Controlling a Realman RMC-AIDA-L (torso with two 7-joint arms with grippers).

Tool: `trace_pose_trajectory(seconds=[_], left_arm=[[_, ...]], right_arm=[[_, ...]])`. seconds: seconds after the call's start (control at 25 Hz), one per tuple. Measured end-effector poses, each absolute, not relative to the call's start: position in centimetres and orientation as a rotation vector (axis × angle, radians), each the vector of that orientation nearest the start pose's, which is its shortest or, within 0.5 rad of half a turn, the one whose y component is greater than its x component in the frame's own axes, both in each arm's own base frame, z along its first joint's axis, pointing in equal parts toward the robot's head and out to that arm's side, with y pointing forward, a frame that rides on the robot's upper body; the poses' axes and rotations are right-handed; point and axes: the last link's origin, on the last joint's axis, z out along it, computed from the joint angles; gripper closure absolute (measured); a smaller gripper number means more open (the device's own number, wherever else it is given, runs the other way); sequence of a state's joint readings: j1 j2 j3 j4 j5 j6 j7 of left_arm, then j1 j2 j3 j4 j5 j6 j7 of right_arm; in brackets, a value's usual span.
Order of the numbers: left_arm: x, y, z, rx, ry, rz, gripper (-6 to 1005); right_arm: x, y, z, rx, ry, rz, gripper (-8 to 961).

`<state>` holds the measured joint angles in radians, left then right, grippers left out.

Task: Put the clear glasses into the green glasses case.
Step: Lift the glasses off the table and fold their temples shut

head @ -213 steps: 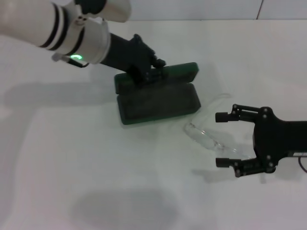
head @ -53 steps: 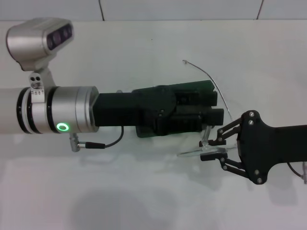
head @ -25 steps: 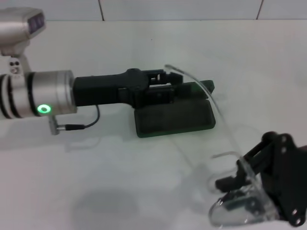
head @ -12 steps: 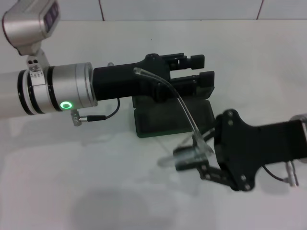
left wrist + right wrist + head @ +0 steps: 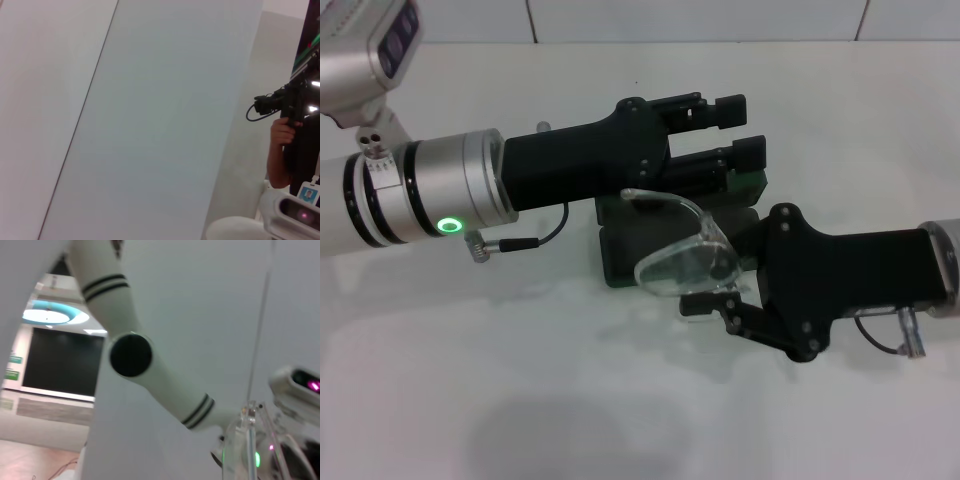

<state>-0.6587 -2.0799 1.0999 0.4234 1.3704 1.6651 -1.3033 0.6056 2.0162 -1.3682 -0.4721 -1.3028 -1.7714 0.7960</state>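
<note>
The green glasses case (image 5: 617,256) lies open on the white table, mostly covered by both arms; a strip of its lid (image 5: 748,182) shows at the back right. The clear glasses (image 5: 682,262) hang above the case's front half, lens tilted up and one thin arm curving to the left. My right gripper (image 5: 708,286) reaches in from the right and is shut on them. My left gripper (image 5: 735,128) stretches in from the left over the back of the case, open, with bare table showing between its fingers. The glasses' clear frame (image 5: 248,437) shows in the right wrist view.
The table (image 5: 520,400) is white and bare around the case. A tiled wall (image 5: 700,20) runs along its far edge. The left wrist view shows a wall, a person holding a camera (image 5: 282,132) and a white robot part at the bottom right.
My right gripper has carried the glasses up and left over the case and turned them, so the lens now faces up. My left gripper has risen, moved sideways and opened wider.
</note>
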Motion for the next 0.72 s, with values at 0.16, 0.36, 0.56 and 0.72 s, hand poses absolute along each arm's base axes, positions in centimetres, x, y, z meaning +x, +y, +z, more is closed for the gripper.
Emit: trace_pose_trajectory(seconds=[0.16, 0.36, 0.56, 0.72], left_arm=[[-16.52, 32.86, -3.34, -2.804, -0.474, -1.37, 403], [-16.53, 32.82, -3.42, -2.813, -0.468, -1.362, 403], [-16.62, 32.74, -3.46, -2.817, -0.472, -1.357, 402], [-16.93, 32.77, -3.3, -2.807, -0.475, -1.35, 402]], right_arm=[[17.97, 29.79, -3.32, -2.882, -0.317, 1.218, 833], [18.09, 30.02, -3.47, -2.878, -0.289, 1.199, 833], [17.96, 30.26, -3.54, -2.881, -0.266, 1.19, 834], [17.95, 30.25, -3.62, -2.88, -0.269, 1.186, 834]])
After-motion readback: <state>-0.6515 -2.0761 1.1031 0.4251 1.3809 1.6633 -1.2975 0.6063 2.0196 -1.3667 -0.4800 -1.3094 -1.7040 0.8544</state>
